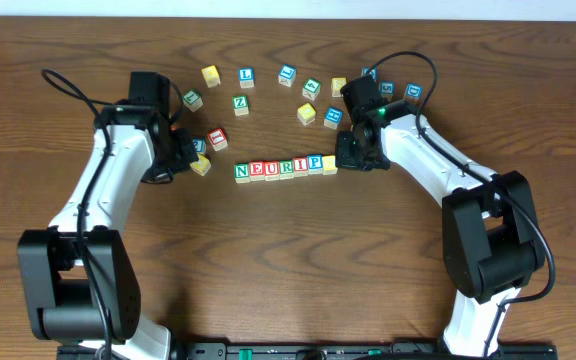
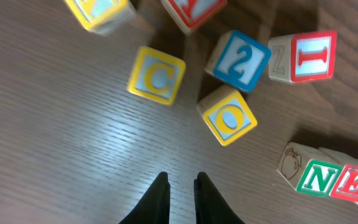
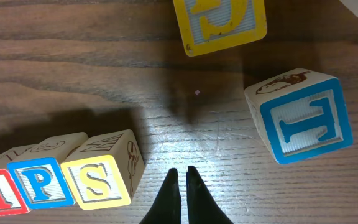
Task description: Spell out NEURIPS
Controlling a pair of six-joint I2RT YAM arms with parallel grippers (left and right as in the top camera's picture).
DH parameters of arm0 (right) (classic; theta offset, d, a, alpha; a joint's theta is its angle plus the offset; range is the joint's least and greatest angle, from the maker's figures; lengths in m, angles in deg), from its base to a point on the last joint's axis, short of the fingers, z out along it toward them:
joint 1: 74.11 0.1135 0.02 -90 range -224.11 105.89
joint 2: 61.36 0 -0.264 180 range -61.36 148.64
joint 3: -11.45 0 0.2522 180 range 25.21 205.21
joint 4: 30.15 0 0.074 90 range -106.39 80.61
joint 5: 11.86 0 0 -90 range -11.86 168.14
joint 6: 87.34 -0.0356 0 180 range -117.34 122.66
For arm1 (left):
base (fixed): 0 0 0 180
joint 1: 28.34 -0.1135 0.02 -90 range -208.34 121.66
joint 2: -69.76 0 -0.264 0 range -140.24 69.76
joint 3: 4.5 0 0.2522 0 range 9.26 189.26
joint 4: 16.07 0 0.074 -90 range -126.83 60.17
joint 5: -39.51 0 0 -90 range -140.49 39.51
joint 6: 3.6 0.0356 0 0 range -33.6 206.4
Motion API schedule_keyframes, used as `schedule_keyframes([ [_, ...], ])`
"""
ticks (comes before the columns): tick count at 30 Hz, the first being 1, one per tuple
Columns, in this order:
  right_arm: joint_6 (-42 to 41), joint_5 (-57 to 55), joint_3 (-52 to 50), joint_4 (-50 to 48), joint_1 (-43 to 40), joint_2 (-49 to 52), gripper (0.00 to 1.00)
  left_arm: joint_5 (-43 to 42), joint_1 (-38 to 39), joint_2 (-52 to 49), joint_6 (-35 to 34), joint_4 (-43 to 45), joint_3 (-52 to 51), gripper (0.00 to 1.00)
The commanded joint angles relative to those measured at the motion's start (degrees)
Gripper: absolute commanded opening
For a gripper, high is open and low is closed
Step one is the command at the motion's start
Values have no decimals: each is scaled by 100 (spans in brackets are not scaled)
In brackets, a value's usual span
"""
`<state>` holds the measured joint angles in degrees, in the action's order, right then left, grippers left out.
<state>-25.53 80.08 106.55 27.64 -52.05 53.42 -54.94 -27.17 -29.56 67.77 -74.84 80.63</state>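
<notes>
right gripper [image 3: 181,172] pressed together, empty | left gripper [image 2: 180,182] nearly shut, empty | S cube [image 3: 96,180] legible only right wrist

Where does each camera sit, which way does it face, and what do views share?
Overhead: fixed above the table, looking straight down on the cube row; left arm and right arm show.
Left wrist: on the left arm, facing down; left gripper nearly shut at bottom, yellow O cube ahead.
Right wrist: on the right arm, facing down; right gripper shut at bottom, blue T cube ahead.
Shared: both wrist views catch the row: left its N cube, right its S cube.
</notes>
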Motion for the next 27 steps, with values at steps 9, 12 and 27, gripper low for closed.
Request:
schedule_keyframes([
  [9,61,37,-35,-17,-39,63,1,-245,518,-13,98,616,-529,14],
  [12,61,37,-55,-24,-37,66,1,-245,525,-68,96,664,-579,14],
  [27,59,37,-57,-50,-33,66,2,-245,767,-367,98,1040,-743,14],
])
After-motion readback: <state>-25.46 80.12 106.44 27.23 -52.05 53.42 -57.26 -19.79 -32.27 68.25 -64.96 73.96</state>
